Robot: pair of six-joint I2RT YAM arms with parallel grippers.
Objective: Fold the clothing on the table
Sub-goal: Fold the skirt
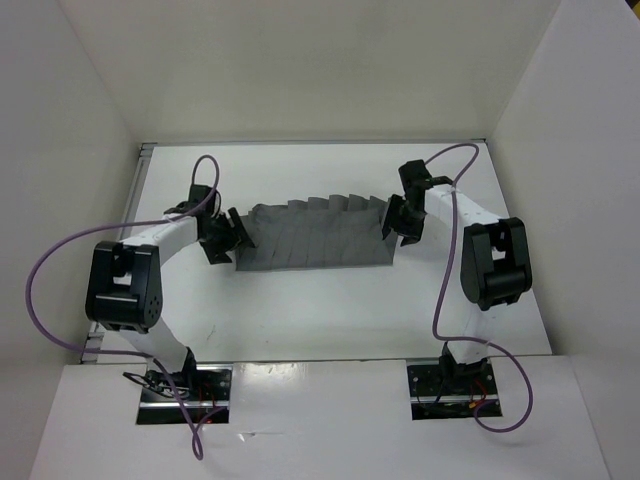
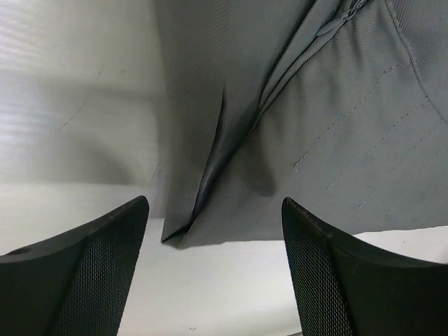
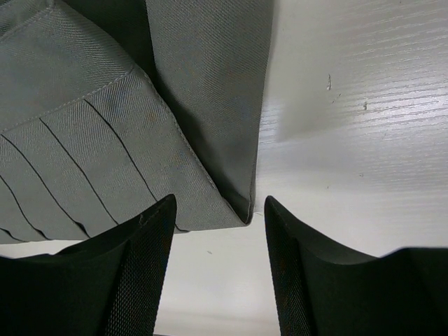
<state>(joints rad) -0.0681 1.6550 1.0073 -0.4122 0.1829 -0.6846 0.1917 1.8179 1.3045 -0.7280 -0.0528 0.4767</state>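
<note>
Two ends covered | left gripper (image 2: 213,210) spread wide, skirt (image 2: 336,105) corner just ahead | right gripper (image 3: 218,206) likewise apart, opposite corner ahead (nothing held) | likely lined up to pinch both for folding

The clothing (image 1: 315,238) is plain dark grey, lined with lengthwise pleats and rows of matching stitching. The table (image 1: 330,320) and walls (image 1: 300,60) are matt white. The left pincer (image 2: 214,201) and right pincer (image 3: 219,199) are black, their fingers (image 2: 105,266) mesh-patterned. Purple cables (image 1: 38,275) loop off white-and-black arms (image 1: 165,232).
</note>
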